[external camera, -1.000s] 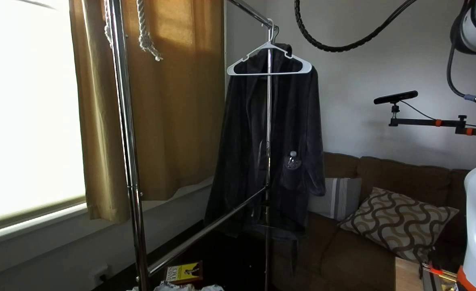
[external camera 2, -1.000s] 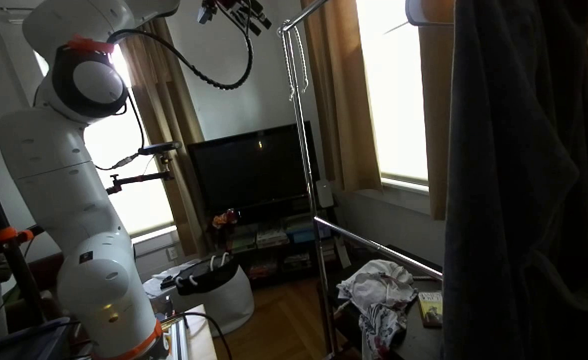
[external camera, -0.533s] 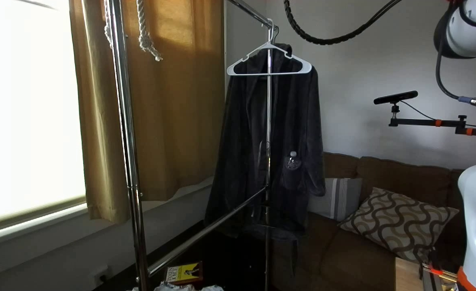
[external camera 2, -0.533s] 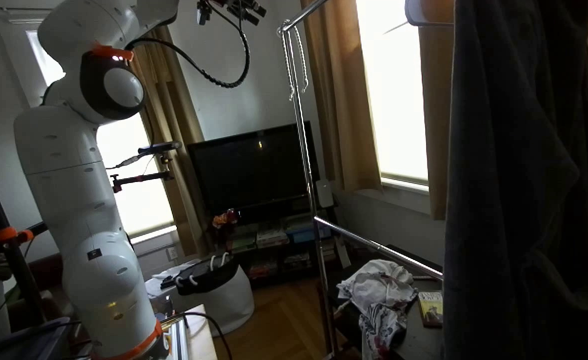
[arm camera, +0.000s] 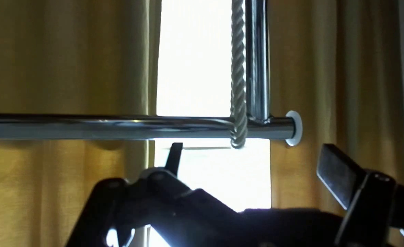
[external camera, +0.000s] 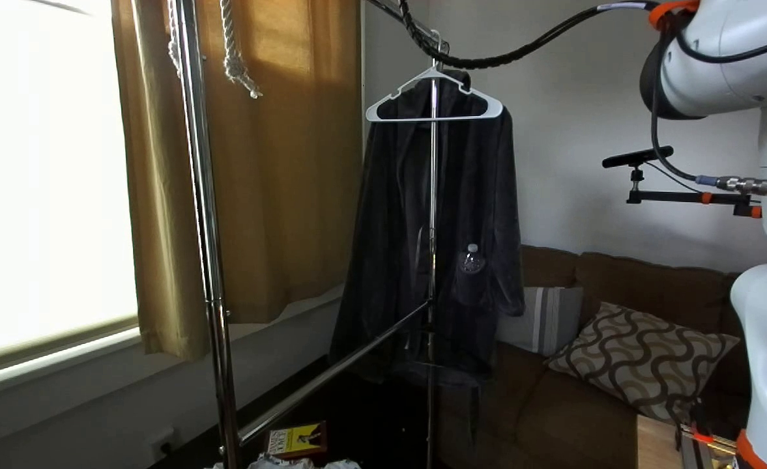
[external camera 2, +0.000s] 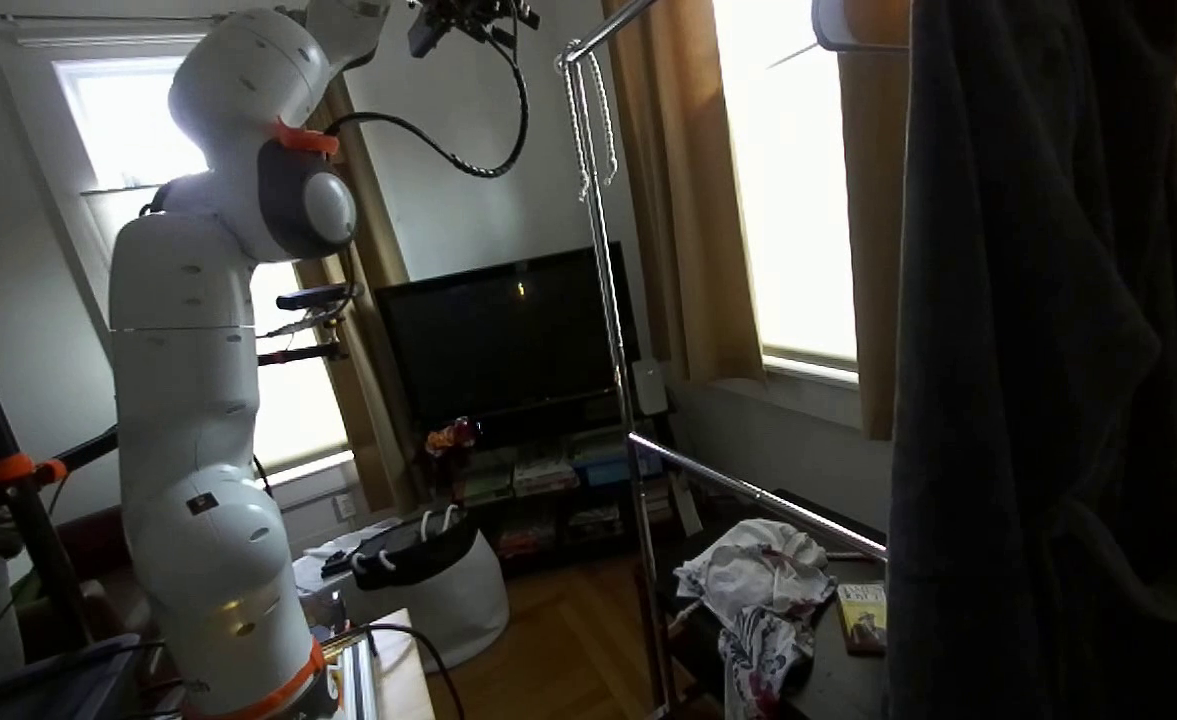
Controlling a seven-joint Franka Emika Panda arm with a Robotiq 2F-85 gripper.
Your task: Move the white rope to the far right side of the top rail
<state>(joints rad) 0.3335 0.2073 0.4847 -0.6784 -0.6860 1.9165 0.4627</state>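
In your wrist view, the slim silver top rail (arm camera: 119,127) runs from nine o'clock to three, the white twisted rope (arm camera: 238,68) draped over it near its three-o'clock end. In an exterior view, the rope's frayed end (external camera: 234,68) dangles at eleven o'clock.

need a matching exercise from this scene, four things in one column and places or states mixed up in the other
1. white rope
2. gripper
3. pale hanger
4. wavy-patterned cushion

A. resting on the brown sofa
B. open, nothing held
C. looped over the top rail
D. hanging in front of the dark robe

Pairs: 1-C, 2-B, 3-D, 4-A
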